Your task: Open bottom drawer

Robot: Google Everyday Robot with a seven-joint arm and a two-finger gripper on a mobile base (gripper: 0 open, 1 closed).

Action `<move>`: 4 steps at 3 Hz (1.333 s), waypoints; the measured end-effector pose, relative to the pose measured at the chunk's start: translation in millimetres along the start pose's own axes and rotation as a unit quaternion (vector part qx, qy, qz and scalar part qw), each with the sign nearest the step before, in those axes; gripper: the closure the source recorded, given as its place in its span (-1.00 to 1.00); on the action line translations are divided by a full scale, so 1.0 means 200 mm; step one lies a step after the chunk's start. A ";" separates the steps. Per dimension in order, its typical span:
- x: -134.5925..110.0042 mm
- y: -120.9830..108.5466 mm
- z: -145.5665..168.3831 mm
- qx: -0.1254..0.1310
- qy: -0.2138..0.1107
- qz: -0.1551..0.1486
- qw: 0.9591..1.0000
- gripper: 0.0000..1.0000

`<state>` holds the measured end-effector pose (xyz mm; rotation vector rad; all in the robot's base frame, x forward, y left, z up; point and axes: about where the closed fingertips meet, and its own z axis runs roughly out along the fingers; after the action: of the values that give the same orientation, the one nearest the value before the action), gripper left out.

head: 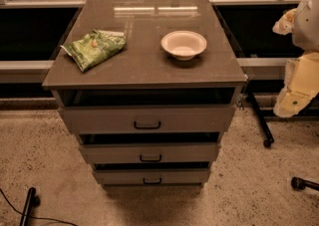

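The bottom drawer (pixel 152 175) is the lowest and narrowest of three grey-brown fronts on the cabinet (pixel 144 70), with a small black bar handle (pixel 152 181). A dark gap shows above its front panel. The mid drawer (pixel 149 153) and the tall top drawer (pixel 147 119) above it also show dark gaps along their upper edges. My gripper (pixel 294 95) hangs on the pale arm at the right edge of the view. It is well to the right of the cabinet, higher than the cabinet top, and touches nothing.
A green snack bag (pixel 94 48) and a white bowl (pixel 184 44) lie on the cabinet top. Black stand legs and castors (pixel 268 143) are on the speckled floor to the right. A black cable and foot (pixel 29 204) are at the lower left. Railings run behind the cabinet.
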<state>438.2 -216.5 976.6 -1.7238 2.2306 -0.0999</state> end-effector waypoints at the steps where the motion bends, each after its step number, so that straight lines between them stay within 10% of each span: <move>1: 0.00 0.00 0.00 0.000 0.000 0.000 1.000 -1.00; 3: -0.01 0.13 0.48 -0.039 -0.089 -0.003 0.995 -1.00; 4: -0.08 0.42 0.97 -0.096 -0.152 0.008 0.984 -1.00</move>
<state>420.4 -152.2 775.1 -1.6830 2.0815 0.3687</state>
